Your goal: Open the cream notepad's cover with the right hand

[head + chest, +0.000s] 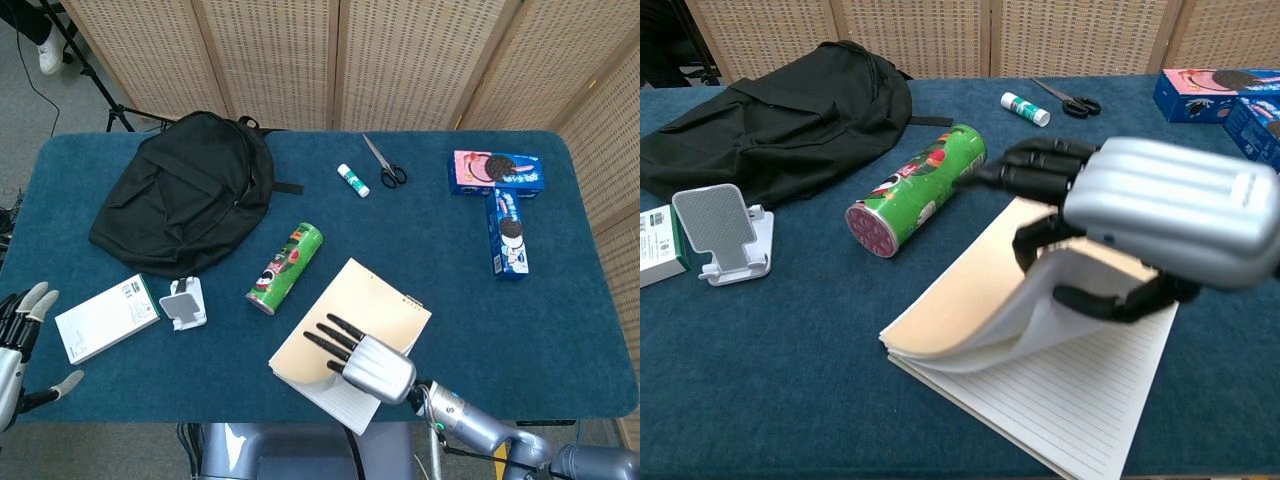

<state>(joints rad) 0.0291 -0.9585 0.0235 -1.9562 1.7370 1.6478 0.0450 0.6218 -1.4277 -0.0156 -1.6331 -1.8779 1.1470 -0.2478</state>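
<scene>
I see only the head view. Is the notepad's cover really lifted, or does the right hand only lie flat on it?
Observer: Lifted. In the chest view the cover curls up off a lined page, and the right hand holds it.
Operator: Are fingers under the cover too?
Observer: Yes. Dark fingers show beneath its raised edge, and others lie on top.

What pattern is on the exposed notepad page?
White with thin ruled lines on the page; clearest in the chest view.
</scene>
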